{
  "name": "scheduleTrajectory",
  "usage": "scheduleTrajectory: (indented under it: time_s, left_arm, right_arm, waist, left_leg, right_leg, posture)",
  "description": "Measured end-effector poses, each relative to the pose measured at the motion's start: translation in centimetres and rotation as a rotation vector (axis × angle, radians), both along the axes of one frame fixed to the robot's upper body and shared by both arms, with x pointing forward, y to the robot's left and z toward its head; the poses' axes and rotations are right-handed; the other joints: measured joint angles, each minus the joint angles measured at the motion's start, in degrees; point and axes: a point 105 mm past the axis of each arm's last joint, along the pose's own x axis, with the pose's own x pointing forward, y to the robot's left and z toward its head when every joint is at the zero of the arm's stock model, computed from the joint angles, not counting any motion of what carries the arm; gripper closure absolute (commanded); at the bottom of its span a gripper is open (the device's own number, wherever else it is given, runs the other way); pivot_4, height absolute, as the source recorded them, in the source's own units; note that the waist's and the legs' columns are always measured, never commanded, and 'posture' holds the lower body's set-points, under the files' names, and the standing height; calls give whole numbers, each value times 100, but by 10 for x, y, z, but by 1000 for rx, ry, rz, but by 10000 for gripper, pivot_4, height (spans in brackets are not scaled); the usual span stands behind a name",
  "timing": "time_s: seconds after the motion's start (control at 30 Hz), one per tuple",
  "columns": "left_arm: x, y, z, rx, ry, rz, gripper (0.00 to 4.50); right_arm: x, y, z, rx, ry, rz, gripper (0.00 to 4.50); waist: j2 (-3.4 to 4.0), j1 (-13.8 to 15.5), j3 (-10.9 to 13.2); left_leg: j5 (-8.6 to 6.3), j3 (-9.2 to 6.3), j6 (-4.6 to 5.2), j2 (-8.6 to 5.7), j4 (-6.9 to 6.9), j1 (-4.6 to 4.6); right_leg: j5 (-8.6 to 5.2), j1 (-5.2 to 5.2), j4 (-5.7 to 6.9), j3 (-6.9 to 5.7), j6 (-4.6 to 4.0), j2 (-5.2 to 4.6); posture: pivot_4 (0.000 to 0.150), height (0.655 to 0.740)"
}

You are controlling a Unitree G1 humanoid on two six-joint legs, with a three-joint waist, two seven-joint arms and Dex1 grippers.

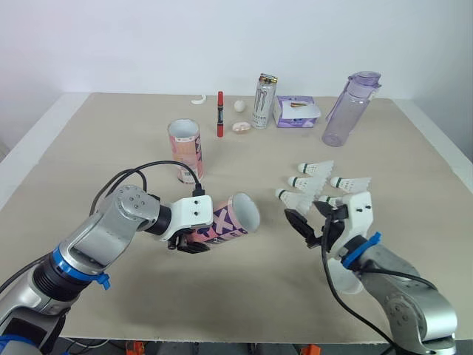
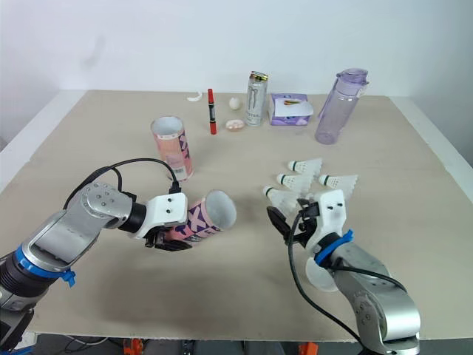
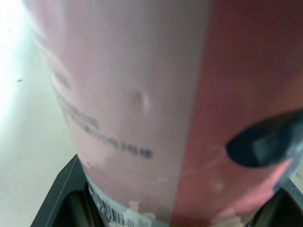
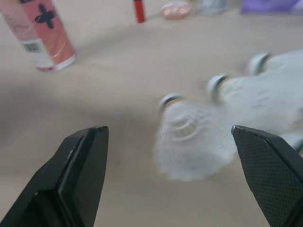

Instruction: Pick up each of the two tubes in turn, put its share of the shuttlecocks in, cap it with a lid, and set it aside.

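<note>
Tube point(image 1: 230, 219) held sideways by left fingers point(image 1: 192, 247); wrist view reveals its barcode point(image 3: 111, 215).

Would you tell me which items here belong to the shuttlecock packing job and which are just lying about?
Job: held tube, standing tube, shuttlecocks.
Lying about: drink can, purple bottle, purple box, red marker.

Two tubes point(image 1: 185, 150) point(image 1: 238, 214), at least four shuttlecocks point(image 1: 316, 167) point(image 1: 309, 183) point(image 1: 353, 182) point(image 1: 298, 199), one can point(image 1: 264, 101), one purple bottle point(image 1: 349, 111), one red pen point(image 1: 220, 113), one box point(image 1: 294, 112)
</note>
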Motion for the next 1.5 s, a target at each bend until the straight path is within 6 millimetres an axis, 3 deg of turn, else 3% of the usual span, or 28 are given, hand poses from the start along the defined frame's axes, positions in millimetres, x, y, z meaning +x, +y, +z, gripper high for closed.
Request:
scheduleTrajectory:
  time_s: [0.53,0.57,0.67,0.7,0.73,0.8,0.83,0.87,0.9,0.93,0.97,1.37,1.4,1.43,1.5]
  left_arm:
    - [-1,2,0,9,-11,4,17018]
    - [-1,2,0,9,-11,3,17018]
    - [-2,2,0,10,-12,2,17018]
    - [-2,2,0,10,-12,2,17018]
    - [-2,2,0,10,-13,3,17018]
    - [-2,2,0,10,-13,4,17018]
    - [-2,2,0,9,-14,5,17018]
    - [-2,2,0,8,-15,6,17018]
    - [-2,2,0,8,-15,6,17018]
    - [-2,2,0,6,-14,6,17018]
    - [-2,2,0,6,-13,6,17018]
    - [-2,2,-1,0,-14,10,17018]
    - [-2,2,0,-4,-12,11,17018]
    - [-2,2,0,-4,-12,11,17018]
    - [-2,1,0,-9,-13,4,17018]
  right_arm:
    - [19,22,-11,81,66,0,526]
    - [21,22,-11,84,68,-3,4341]
    - [24,21,-15,90,86,-19,10322]
    - [25,20,-17,90,95,-26,16295]
    - [27,19,-20,90,109,-36,18049]
    - [29,18,-21,86,112,-44,27099]
    - [31,18,-21,85,113,-47,29216]
    - [32,18,-21,85,114,-50,37544]
    - [32,18,-21,85,114,-51,37544]
    - [34,18,-21,83,115,-55,43341]
    - [34,18,-21,82,114,-54,44471]
    - [30,31,-13,37,84,40,44471]
    - [21,38,14,-44,-25,153,44471]
    - [20,38,17,-49,-40,161,44471]
    - [6,39,53,-218,-232,338,44471]
  waist:
    - [2,-21,-1]
    - [2,-21,-1]
    - [2,-20,-1]
    - [2,-21,-1]
    - [2,-21,-1]
    - [2,-21,-1]
    - [2,-22,-1]
    - [2,-22,-1]
    - [2,-22,-1]
    - [2,-21,-1]
    - [2,-21,-1]
    - [4,-20,0]
    - [13,-19,5]
    - [12,-20,5]
    - [29,-10,18]
  left_leg:
    - [0,-2,0,8,-2,3]
    - [0,-2,0,8,-3,3]
    - [0,-2,0,7,-5,2]
    - [0,-1,0,8,-5,2]
    - [0,-1,0,7,-6,2]
    - [0,-1,0,8,-6,2]
    - [0,-1,0,8,-6,3]
    - [0,-2,0,8,-6,3]
    - [0,-2,0,8,-6,2]
    - [0,-2,0,8,-6,2]
    - [0,-1,0,8,-6,2]
    - [0,-1,0,7,-6,1]
    - [0,0,0,4,-5,-4]
    - [0,0,0,4,-5,-3]
    - [0,-1,0,-2,-4,-10]
  right_leg:
    - [2,-3,0,-1,-6,8]
    - [2,-3,0,-1,-6,8]
    - [1,-3,0,-1,-8,8]
    - [1,-4,0,-1,-8,8]
    - [1,-4,0,0,-8,8]
    - [2,-5,0,0,-8,9]
    - [2,-5,0,0,-8,9]
    - [2,-5,0,0,-8,10]
    - [2,-5,0,0,-9,10]
    - [2,-5,0,0,-8,10]
    - [2,-5,0,0,-8,10]
    - [2,-5,0,0,-8,9]
    - [2,-10,0,3,-8,7]
    - [2,-10,0,3,-8,7]
    - [1,-13,0,3,-5,5]
  posture:
    - [1500,7400]
    - [1500,7400]
    - [1500,7400]
    - [1500,7400]
    - [1500,7400]
    - [1500,7400]
    - [1500,7400]
    - [1500,7400]
    - [1500,7400]
    - [1500,7400]
    - [1500,7400]
    - [1500,7400]
    - [1500,7400]
    - [1500,7400]
    - [1500,7400]
